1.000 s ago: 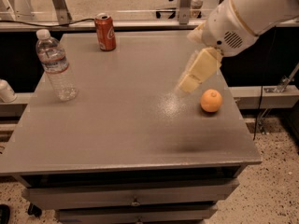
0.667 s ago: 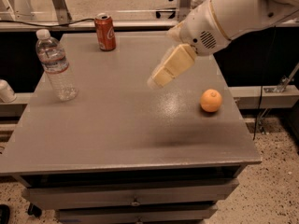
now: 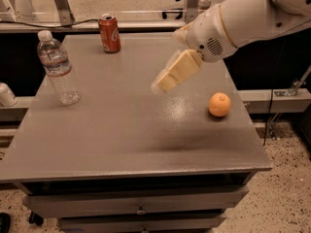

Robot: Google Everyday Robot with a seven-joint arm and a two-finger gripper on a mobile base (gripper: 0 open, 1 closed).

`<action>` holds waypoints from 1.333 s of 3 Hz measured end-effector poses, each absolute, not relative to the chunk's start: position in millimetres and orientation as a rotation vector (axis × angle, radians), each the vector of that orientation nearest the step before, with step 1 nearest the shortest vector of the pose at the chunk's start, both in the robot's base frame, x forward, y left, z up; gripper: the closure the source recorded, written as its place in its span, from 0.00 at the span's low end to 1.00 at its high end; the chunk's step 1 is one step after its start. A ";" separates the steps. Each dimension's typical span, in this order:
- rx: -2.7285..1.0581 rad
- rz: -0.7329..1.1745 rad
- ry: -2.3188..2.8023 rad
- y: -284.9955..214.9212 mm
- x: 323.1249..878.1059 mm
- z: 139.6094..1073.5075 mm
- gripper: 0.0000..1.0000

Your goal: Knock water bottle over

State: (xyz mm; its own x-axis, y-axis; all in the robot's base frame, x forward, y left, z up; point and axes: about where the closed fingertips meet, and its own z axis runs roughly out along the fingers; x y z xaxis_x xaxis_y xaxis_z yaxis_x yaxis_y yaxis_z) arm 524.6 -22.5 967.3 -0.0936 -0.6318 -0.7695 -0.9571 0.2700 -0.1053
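The water bottle (image 3: 57, 67) is clear ribbed plastic with a white cap and a narrow red and blue label. It stands upright near the left edge of the grey table (image 3: 121, 130). My gripper (image 3: 163, 84) hangs above the middle of the table, pointing down and to the left, well to the right of the bottle and apart from it. It holds nothing that I can see.
A red soda can (image 3: 110, 33) stands at the back of the table. An orange (image 3: 220, 104) lies near the right edge, just right of my gripper. A metal frame runs behind the table. Drawers sit under the tabletop.
My gripper has moved left across the table, away from the orange and toward the bottle. The bottle, can and orange have not moved.
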 end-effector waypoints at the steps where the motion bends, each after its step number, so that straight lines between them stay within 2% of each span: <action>1: -1.422 0.601 1.706 6.8 544.0 946.1 0.00; 3: -1.360 0.736 1.545 80.5 588.1 908.4 0.00; 4: -1.346 0.834 1.460 128.2 592.4 902.1 0.00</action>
State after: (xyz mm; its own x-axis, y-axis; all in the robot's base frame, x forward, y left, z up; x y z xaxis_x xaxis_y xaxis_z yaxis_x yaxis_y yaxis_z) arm 592.4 128.2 902.1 0.0555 -0.3338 -0.9410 -0.9801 0.1618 -0.1151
